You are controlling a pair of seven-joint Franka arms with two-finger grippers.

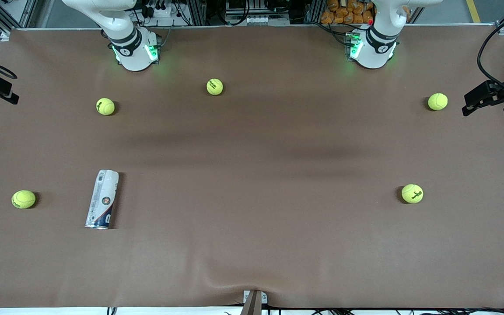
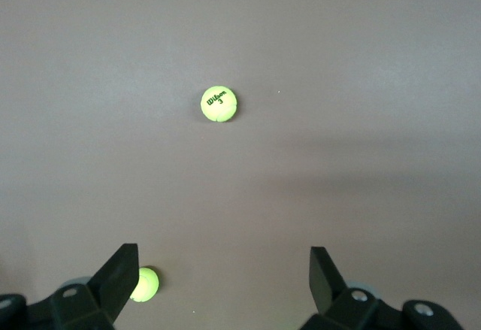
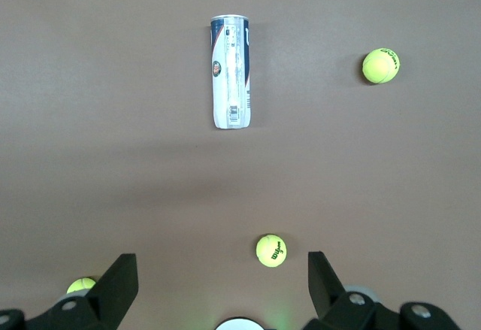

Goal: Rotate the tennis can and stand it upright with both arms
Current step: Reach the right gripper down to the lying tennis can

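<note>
Clear-and-white tennis can (image 1: pixel 102 199) lies sideways on table (image 1: pixel 252 218).

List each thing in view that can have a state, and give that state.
tennis can: lying on its side, not held.
left gripper: open, empty, up over the table.
right gripper: open, empty, up over the table.
tennis balls: five, resting apart on the table.

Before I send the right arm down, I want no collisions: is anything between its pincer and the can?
Nothing visible. The can lies on its side on bare table, apart from every ball; the nearest ball sits off the straight line from the open right pincer.
</note>
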